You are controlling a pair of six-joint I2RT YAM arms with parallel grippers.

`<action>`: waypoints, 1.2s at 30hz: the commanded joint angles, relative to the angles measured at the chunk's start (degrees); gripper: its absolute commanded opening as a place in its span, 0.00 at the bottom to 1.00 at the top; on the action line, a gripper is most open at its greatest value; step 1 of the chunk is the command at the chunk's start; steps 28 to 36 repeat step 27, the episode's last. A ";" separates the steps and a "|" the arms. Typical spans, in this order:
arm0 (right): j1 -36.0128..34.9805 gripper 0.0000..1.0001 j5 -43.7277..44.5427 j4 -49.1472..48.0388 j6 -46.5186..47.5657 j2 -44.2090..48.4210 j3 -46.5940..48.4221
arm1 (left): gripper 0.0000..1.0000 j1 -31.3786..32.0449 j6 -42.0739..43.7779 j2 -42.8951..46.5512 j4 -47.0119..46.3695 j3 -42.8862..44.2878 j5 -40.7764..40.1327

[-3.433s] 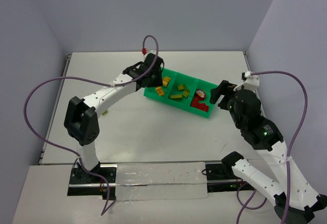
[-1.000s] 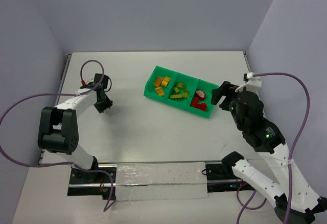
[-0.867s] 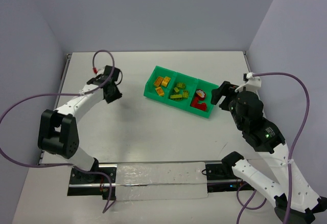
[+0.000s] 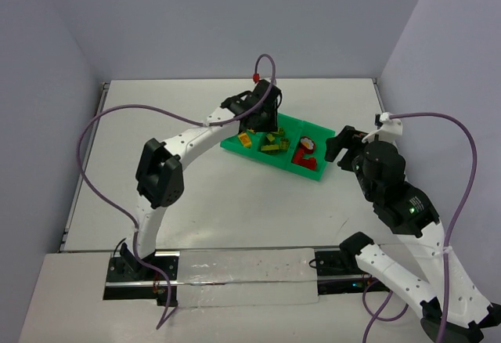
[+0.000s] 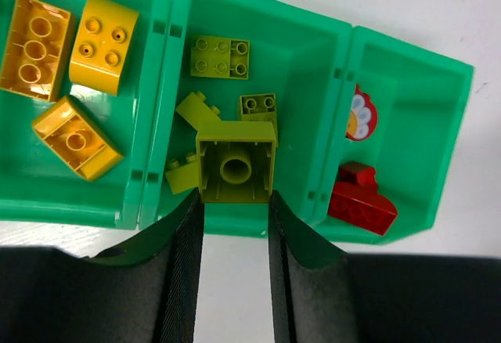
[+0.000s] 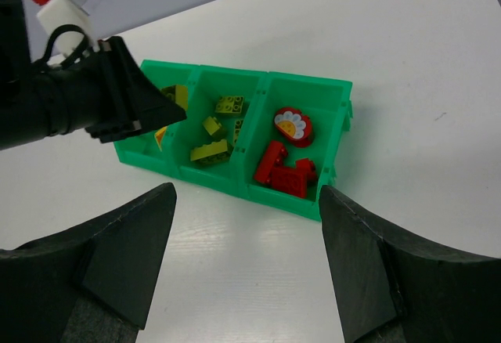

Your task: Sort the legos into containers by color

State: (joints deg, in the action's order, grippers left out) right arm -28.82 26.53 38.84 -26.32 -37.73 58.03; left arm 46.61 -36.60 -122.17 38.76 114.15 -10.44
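Back over the olive-filled middle compartment, left gripper clamps an olive brick.

Bright, even overhead light, only faint soft shadows on the white table, views sharp except the dark, slightly soft near fingers.

Bright green tray; yellow-orange bricks, olive-green bricks, red brick; round red piece, white daisy pattern.

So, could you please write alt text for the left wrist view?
The left gripper holds an olive-green square plastic brick, hollow underside showing, above the middle compartment of a bright green plastic tray. Yellow-orange bricks lie in its left compartment, red pieces in its right.
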 commanded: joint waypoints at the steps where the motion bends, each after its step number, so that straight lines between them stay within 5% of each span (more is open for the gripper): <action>1: 0.17 0.81 2.29 0.87 0.22 0.97 2.77 | 0.45 -0.29 1.49 -4.40 0.24 7.38 2.85; 4: 0.17 0.81 2.49 1.26 0.31 0.89 3.32 | 0.81 -0.29 1.64 -5.24 0.37 8.95 3.23; 7: 0.17 0.81 2.73 1.66 0.15 0.49 3.56 | 0.94 -0.29 2.43 -3.74 1.16 10.22 2.36; 14: 0.17 0.84 3.50 1.60 0.64 0.05 2.88 | 0.92 -0.62 5.06 8.08 5.51 8.37 -5.74; 20: 0.17 0.99 3.98 4.89 -1.47 -7.21 5.16 | 0.93 -5.36 5.55 29.02 3.55 -8.21 -10.29; 27: 0.20 1.00 0.81 3.67 -2.38 -9.94 3.36 | 0.94 -15.61 6.45 48.86 1.41 -29.07 -11.85; 36: 0.20 1.00 0.81 3.67 -2.38 -9.94 3.36 | 0.94 -15.61 6.45 48.86 1.41 -29.07 -11.85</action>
